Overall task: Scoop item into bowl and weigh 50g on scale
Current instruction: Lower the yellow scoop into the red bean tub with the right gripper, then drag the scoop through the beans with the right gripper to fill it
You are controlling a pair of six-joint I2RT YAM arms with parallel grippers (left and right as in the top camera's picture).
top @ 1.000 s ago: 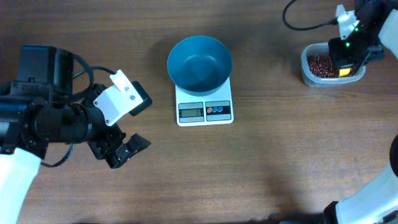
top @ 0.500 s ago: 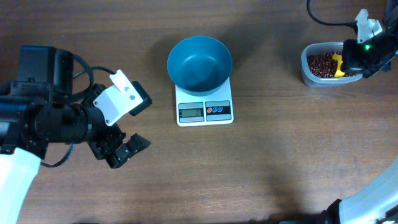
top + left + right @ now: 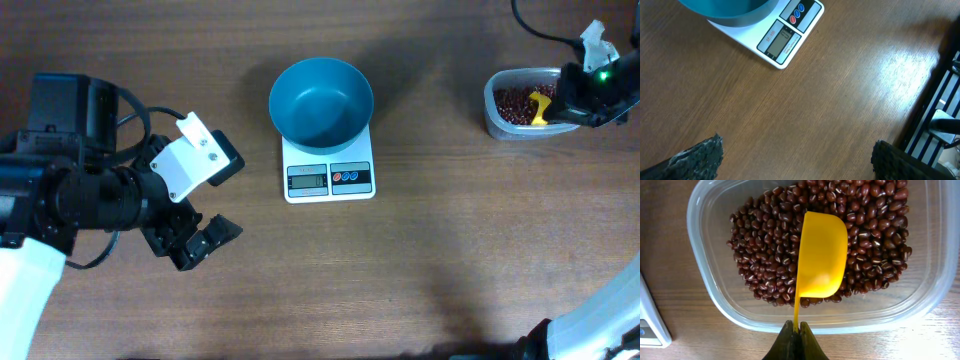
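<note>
Dark red-brown beans (image 3: 770,245) lie heaped in a clear plastic tub (image 3: 500,125) at the back right. My right gripper (image 3: 796,330) is shut on the thin handle of a yellow scoop (image 3: 822,255), which hangs over the beans with its rounded underside facing the wrist camera; the scoop also shows in the overhead view (image 3: 541,106). The teal-blue bowl (image 3: 321,100) sits empty on the white scale (image 3: 329,179) in the table's middle. My left gripper (image 3: 200,243) is open and empty, well above the wood to the left of the scale.
The scale's display and red and blue buttons show in the left wrist view (image 3: 782,37). A black frame (image 3: 940,100) stands beyond the table edge in that view. Cables trail from the right arm at the back right.
My right gripper has turned in place above the tub, still holding the scoop. The left arm has not moved.
</note>
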